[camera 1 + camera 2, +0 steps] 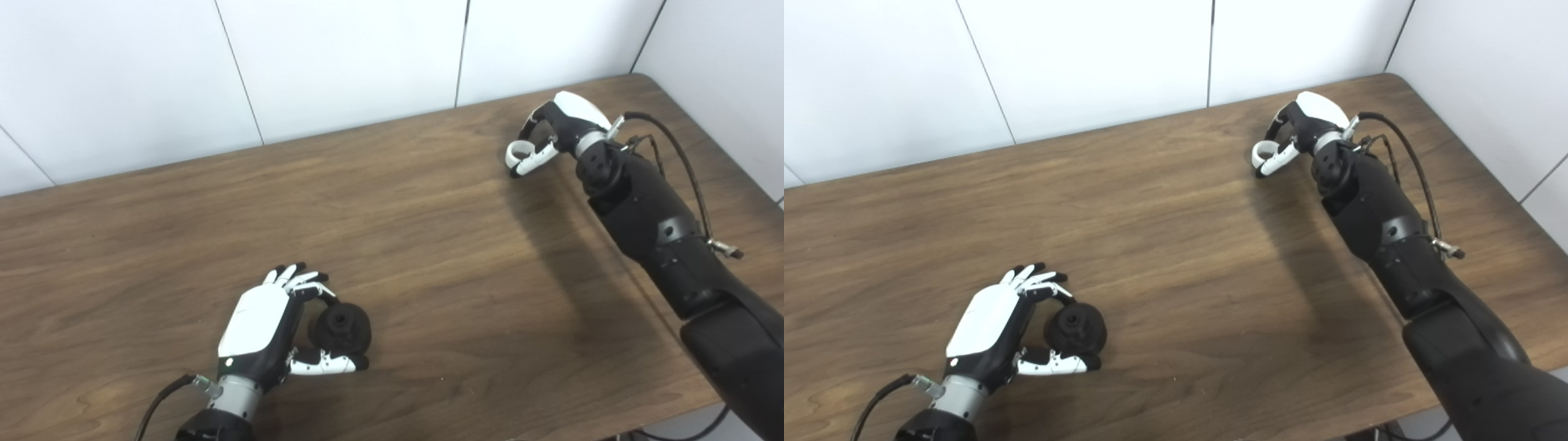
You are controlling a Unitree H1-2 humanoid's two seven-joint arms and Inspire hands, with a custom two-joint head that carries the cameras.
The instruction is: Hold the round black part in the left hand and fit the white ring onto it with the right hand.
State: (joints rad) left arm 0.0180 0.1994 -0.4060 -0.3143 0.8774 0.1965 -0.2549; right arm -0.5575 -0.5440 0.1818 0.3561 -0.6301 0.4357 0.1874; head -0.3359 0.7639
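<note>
The round black part (pixel 342 327) sits low at the table's front left, with a raised hub on top. My left hand (pixel 269 324) wraps it, fingers on its far side and thumb on its near side, and appears shut on it. The white ring (pixel 519 149) is at the far right of the table, pinched between the thumb and fingers of my right hand (pixel 551 131). The ring also shows in the right eye view (pixel 1263 148). The two hands are far apart.
The brown wooden table (pixel 429 245) fills the view, with white wall panels (pixel 343 61) behind it and at its right. My right forearm with its cable (pixel 674 153) stretches along the table's right side.
</note>
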